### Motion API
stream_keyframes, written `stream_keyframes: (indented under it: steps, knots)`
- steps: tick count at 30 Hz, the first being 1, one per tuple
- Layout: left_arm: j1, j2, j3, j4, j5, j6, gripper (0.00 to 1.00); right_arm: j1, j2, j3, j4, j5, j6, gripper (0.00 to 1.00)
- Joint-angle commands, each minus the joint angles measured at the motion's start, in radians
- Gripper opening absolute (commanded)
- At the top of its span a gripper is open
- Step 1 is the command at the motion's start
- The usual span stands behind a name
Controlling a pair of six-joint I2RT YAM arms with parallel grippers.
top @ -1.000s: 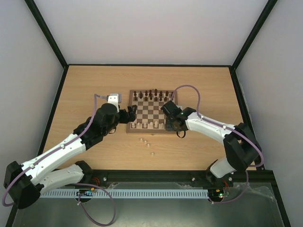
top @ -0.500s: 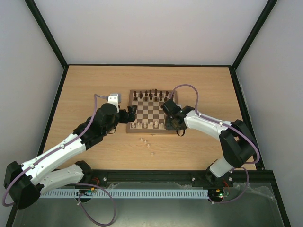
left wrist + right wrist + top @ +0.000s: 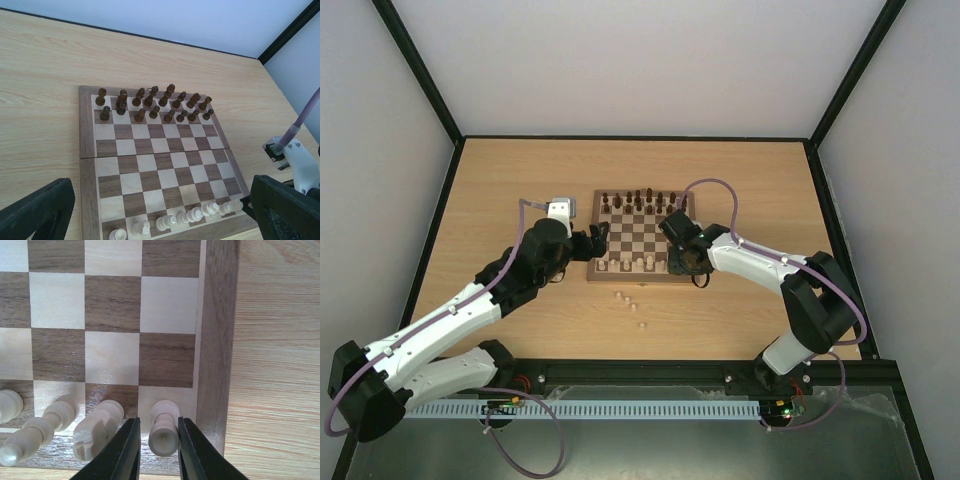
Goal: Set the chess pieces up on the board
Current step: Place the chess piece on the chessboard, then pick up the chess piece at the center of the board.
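The board lies mid-table, dark pieces filling its far rows. Several pale chess pieces stand along its near row. In the right wrist view my right gripper straddles a pale rook standing on the near right corner square. The right finger touches the rook, and a thin gap shows at the left finger. A pale knight stands on the square beside it. My left gripper hangs wide open over the board's left side, holding nothing.
Several loose pale pieces lie on the table in front of the board, one further out. My left arm's wrist camera sits left of the board. Black frame rails edge the table.
The right arm's elbow has swung slightly in toward the board while its gripper stays at the near right corner. The left arm has not moved.
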Motion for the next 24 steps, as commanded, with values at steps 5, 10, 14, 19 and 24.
stream_keyframes:
  steps: [5,10,14,19,24]
  knots:
    - [0.006,0.004,-0.009,0.007,-0.014,0.005,0.99,-0.006,-0.007,0.017,-0.037,0.012,-0.004,0.26]
    - [0.006,0.007,-0.009,0.007,-0.016,0.005,0.99,-0.006,-0.111,0.008,-0.072,0.026,0.004,0.38]
    - [0.006,0.012,-0.010,0.008,-0.017,0.005,0.99,-0.004,-0.220,-0.013,-0.094,0.002,0.004,0.51]
    - [0.007,0.013,-0.009,0.007,-0.020,0.006,0.99,0.024,-0.312,-0.057,-0.101,-0.043,0.011,0.66]
    - [0.008,-0.005,-0.008,0.003,-0.015,0.004,0.99,0.135,-0.369,-0.067,-0.117,-0.030,0.028,0.94]
